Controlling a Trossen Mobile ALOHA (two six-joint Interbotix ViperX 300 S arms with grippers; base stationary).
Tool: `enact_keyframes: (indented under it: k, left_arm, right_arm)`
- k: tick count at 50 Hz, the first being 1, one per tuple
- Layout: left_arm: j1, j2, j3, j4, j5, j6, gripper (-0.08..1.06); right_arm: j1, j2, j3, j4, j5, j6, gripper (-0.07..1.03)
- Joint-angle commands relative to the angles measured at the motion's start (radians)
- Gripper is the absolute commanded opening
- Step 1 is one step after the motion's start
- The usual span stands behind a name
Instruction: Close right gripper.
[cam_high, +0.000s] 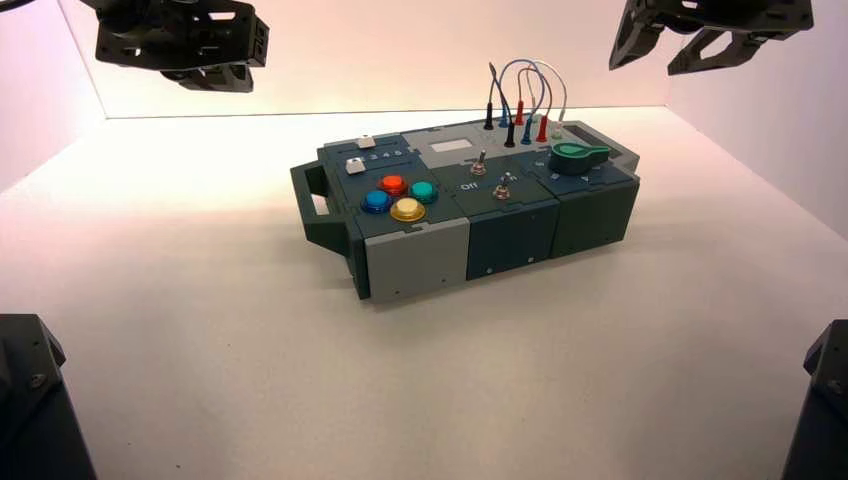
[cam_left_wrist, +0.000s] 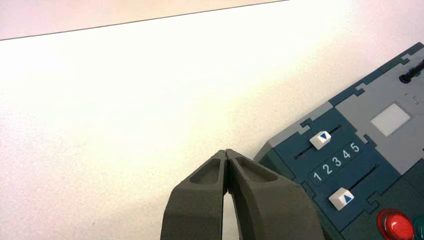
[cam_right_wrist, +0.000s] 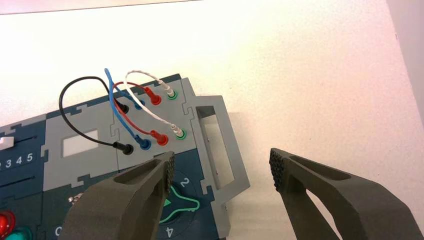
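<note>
My right gripper (cam_high: 668, 50) hangs high at the back right, above and behind the box's (cam_high: 420, 255) right end. In the right wrist view it (cam_right_wrist: 222, 167) is open wide and empty, its ribbed fingertips (cam_right_wrist: 276, 169) standing far apart over the box's grey handle end (cam_right_wrist: 215, 145) and the green knob (cam_right_wrist: 177, 205). My left gripper (cam_high: 190, 45) hangs high at the back left, away from the box. In the left wrist view it (cam_left_wrist: 226, 154) is shut, tips touching, holding nothing.
The box carries looped wires (cam_high: 520, 85) plugged in at the back, four coloured buttons (cam_high: 400, 195), two toggle switches (cam_high: 490, 175) and two white sliders (cam_left_wrist: 320, 139) beside numbers 1 to 5. Dark arm bases stand at the front corners (cam_high: 30, 400) (cam_high: 820, 400).
</note>
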Motion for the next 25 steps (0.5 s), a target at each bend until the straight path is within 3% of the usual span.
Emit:
enact_keyframes:
  k: [1, 25]
  left_arm:
    - [0.006, -0.009, -0.028, 0.002, -0.006, -0.002, -0.03]
    - [0.006, -0.011, -0.028, 0.002, -0.005, -0.002, -0.03]
  right_arm:
    - [0.003, -0.005, -0.014, 0.005, -0.008, 0.002, 0.99]
    - [0.003, -0.005, -0.015, 0.018, -0.005, 0.005, 0.99]
